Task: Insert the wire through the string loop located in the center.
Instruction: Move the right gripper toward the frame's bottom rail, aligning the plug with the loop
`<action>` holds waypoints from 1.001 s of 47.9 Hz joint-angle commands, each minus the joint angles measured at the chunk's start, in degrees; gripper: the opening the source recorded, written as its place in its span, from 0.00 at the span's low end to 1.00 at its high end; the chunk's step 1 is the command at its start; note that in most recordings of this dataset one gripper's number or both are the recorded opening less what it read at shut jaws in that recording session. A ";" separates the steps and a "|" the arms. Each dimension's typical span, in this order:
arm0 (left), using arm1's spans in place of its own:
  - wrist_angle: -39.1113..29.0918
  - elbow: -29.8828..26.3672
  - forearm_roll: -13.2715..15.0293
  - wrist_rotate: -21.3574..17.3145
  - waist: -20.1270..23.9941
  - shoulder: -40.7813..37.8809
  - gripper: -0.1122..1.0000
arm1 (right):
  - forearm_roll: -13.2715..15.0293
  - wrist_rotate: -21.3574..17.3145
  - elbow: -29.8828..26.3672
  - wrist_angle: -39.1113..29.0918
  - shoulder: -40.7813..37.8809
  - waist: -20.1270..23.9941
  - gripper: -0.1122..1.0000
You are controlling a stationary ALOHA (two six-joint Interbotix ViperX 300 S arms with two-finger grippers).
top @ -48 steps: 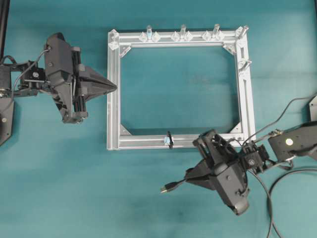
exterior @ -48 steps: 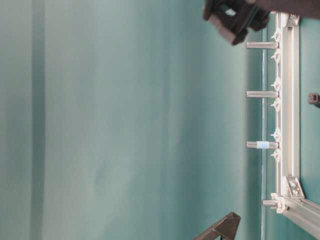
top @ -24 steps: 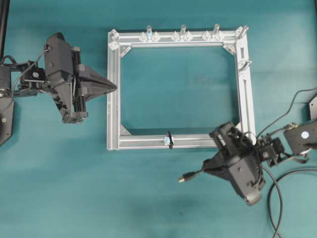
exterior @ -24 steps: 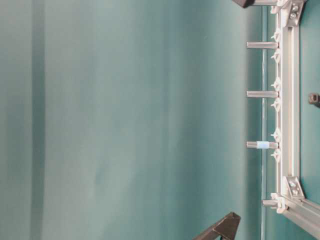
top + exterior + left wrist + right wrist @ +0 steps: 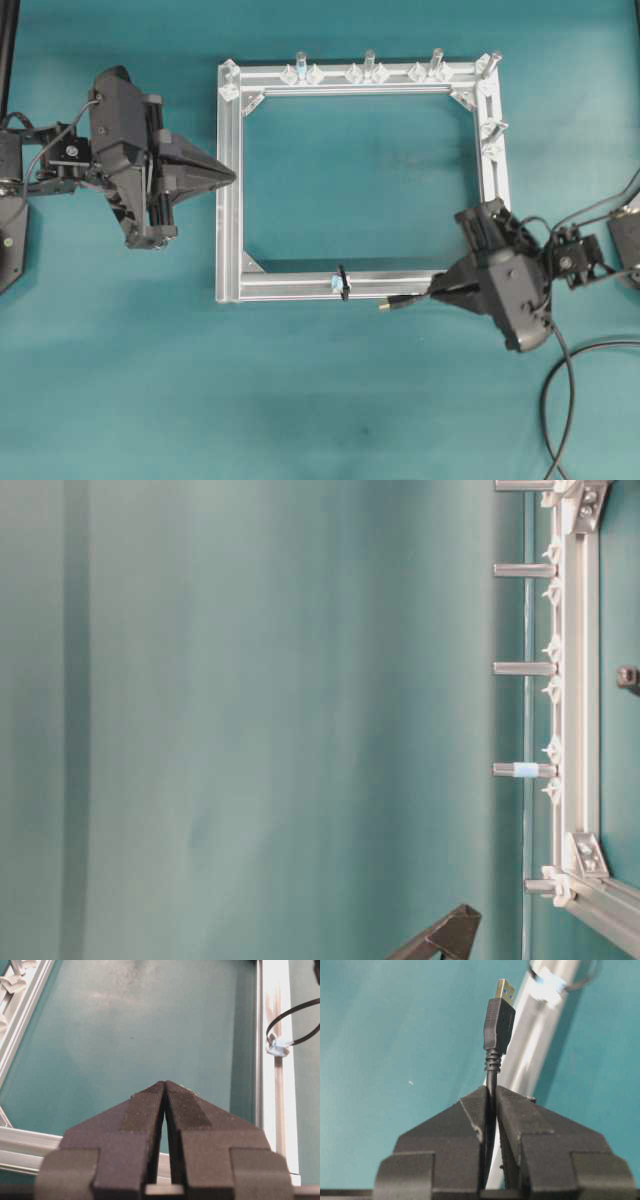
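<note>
Your right gripper (image 5: 437, 291) has swung up to the silver aluminium frame bar (image 5: 290, 287), clamped on the thin black wire (image 5: 498, 1020). Its plug points at the tiny black string loop (image 5: 342, 281); align and push through. Left gripper (image 5: 228, 177): shut, empty

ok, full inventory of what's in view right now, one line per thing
frame: 1, silver aluminium, square, centre of the table
upright bolts: several, silver, along the frame's far bar and right corner
string loop: 1, black, on the frame's near bar by a bluish fitting
wire: 1, black with metallic plug, plug just right of the loop, beside the near bar
table: 1, teal
left gripper: 1, black, shut and empty, left of the frame
right gripper: 1, black, shut on the wire behind the plug, at the frame's near right corner
</note>
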State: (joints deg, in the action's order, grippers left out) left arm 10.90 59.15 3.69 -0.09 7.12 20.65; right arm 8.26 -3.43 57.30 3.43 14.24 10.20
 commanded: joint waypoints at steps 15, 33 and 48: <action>0.26 -0.26 -0.18 0.18 -0.26 0.70 0.16 | -0.18 -0.09 0.79 0.18 2.11 -2.20 0.16; 0.26 -0.18 -0.18 0.09 -0.26 0.62 0.16 | -0.18 -0.18 0.79 0.09 2.02 -2.29 0.16; 0.26 -0.18 -0.18 0.09 -0.26 0.62 0.16 | -0.18 -0.18 1.14 0.09 2.02 -2.46 0.16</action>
State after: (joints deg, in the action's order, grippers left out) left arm 10.90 59.41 3.69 0.00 7.03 20.65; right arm 8.26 -3.52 58.80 3.34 15.38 7.91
